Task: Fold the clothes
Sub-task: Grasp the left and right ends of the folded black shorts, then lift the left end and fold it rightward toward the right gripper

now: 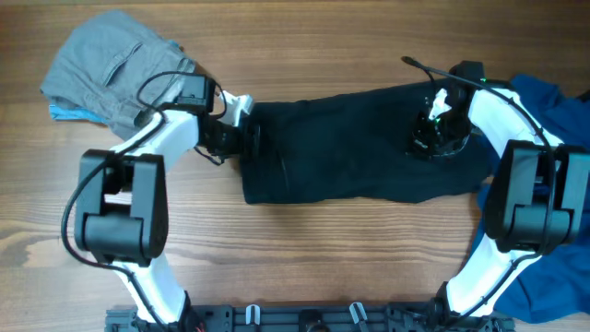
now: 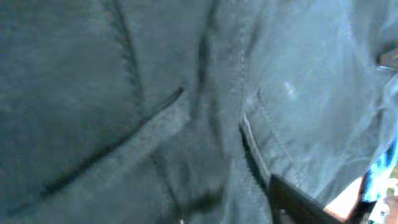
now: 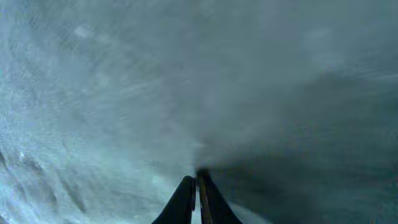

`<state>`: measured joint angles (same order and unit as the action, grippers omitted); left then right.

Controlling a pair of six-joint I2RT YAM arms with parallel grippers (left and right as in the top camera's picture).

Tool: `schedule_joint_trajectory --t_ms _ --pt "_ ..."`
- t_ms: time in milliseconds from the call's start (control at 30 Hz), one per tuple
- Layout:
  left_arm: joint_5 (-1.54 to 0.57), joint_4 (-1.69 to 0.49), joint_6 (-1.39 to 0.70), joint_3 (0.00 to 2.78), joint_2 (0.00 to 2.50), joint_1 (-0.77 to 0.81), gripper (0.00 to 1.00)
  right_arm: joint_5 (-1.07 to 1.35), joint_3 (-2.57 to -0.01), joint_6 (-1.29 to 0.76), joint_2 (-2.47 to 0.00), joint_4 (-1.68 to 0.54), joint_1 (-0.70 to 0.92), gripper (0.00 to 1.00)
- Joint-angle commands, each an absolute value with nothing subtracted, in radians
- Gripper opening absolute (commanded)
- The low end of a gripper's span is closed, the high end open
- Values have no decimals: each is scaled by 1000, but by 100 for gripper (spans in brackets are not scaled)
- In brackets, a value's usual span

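Observation:
A black garment (image 1: pixel 350 148) lies spread flat across the middle of the table. My left gripper (image 1: pixel 241 138) is at its left edge. The left wrist view is filled with the dark cloth (image 2: pixel 155 112), its seams and a pocket slit. Only one finger (image 2: pixel 298 202) shows there, far off to the lower right, so the jaws look open. My right gripper (image 1: pixel 430 136) is down on the garment's right part. In the right wrist view its fingers (image 3: pixel 198 180) are closed together on a pinch of the black cloth (image 3: pixel 261 112).
A folded grey garment (image 1: pixel 111 65) with a bit of light blue under it lies at the back left. A blue garment (image 1: pixel 553 101) lies heaped at the right edge behind the right arm. Bare wood table (image 1: pixel 323 267) shows in front.

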<state>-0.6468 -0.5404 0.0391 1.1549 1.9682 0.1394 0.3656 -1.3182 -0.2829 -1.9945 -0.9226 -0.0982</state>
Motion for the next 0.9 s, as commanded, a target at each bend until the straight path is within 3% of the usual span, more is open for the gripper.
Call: schedule_joint_trajectory --t_ms 0,33,67,167,400,767,867 --pt "-600 -533 37 1124 2025 185 27 337 -1306 -265 -2007 -913 -85 4" --pt "-598 -535 37 1124 2025 183 11 337 -1307 -263 -2006 -913 -85 4" --pt "-597 -538 37 1124 2025 178 4 337 -1307 -259 -2005 -915 -85 4" --pt "-596 -583 38 1134 2001 145 4 336 -1308 -216 -1965 -935 -93 4" --pt "-491 -928 83 1378 1855 14 4 336 -1308 -199 -1791 -961 -105 4" --pt "-481 -963 74 1428 1811 11 4 336 -1308 -183 -1791 -963 -104 4" --pt "-419 -1125 75 1534 1792 8 4 336 -1308 -183 -1791 -958 -104 5"
